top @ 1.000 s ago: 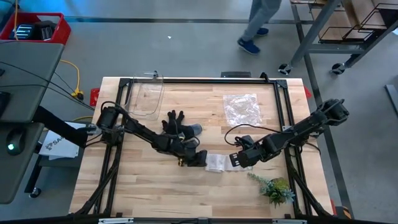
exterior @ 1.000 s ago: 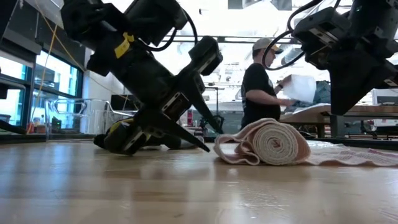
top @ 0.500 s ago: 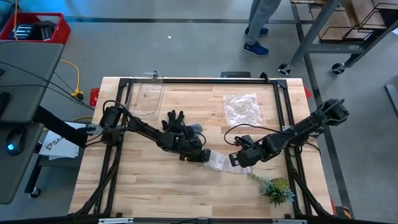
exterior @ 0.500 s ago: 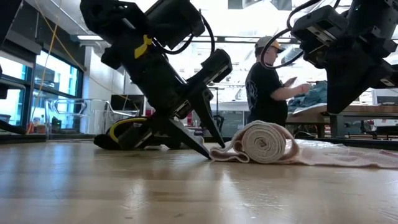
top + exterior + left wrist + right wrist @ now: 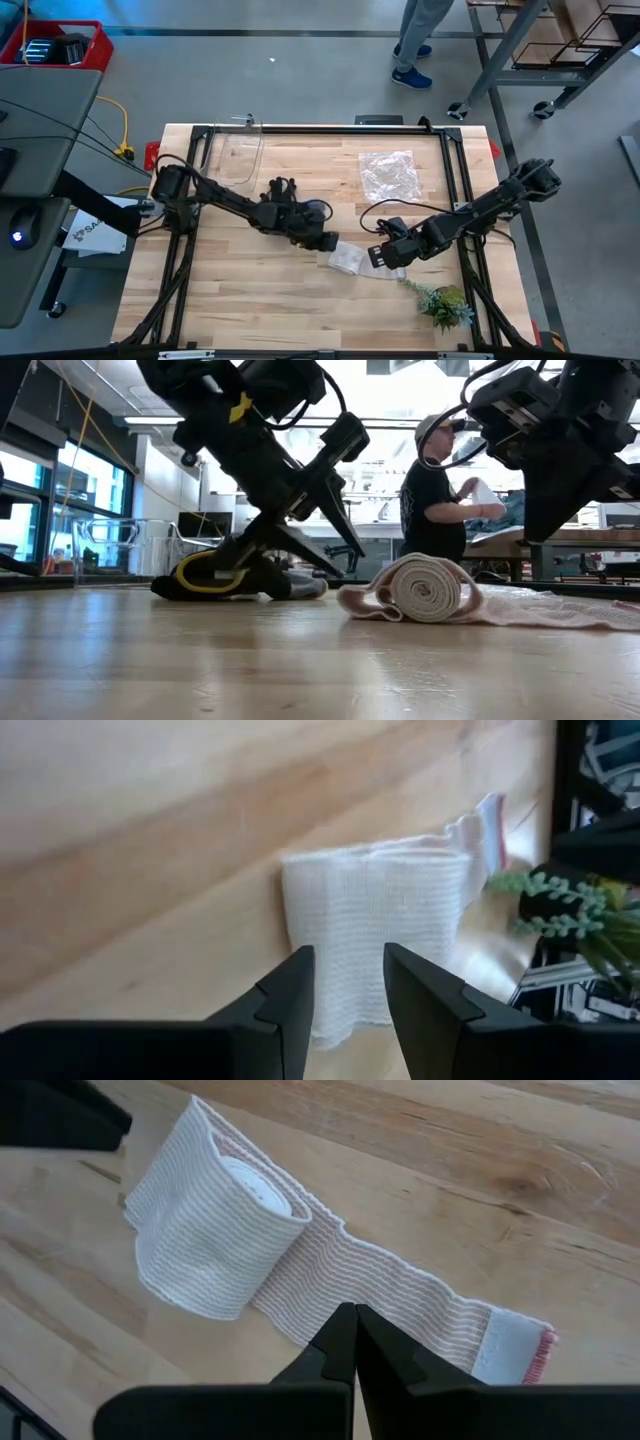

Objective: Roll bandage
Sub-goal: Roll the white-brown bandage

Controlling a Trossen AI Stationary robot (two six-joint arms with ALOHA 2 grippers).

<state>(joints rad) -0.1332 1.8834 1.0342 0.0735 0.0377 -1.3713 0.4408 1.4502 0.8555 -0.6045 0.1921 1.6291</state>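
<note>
The bandage [image 5: 347, 260] lies on the wooden table, partly wound into a roll [image 5: 430, 588] that rests on its side. Its flat tail [image 5: 400, 1295] runs toward the table's right and ends in a red-stitched edge [image 5: 522, 1348]. My left gripper [image 5: 352, 563] hangs open just left of the roll, slanting down, its tips off the table. In the left wrist view the roll [image 5: 375, 910] lies ahead of my left gripper [image 5: 347, 960]. My right gripper [image 5: 350, 1312] is shut over the tail. My right gripper holds its shut fingertips [image 5: 346, 1325] above the flat tail [image 5: 385, 1290], between the roll and the stitched end. The fingers come steeply from above. The tail lies flat on the table under them, in a single layer.
A black-and-yellow work glove [image 5: 215, 575] lies behind my left arm. Toward the far edge sit a crinkly clear bag [image 5: 390, 172] and a clear container [image 5: 235, 160]. A small green plant [image 5: 442, 302] stands at the near right. A person works at a bench beyond the table.
My left gripper has lifted its fingertips off the table beside the roll, gone up and a little toward the far edge, and turned about its own axis. The roll has stayed roughly where it was, and my right gripper has kept still above the tail.
</note>
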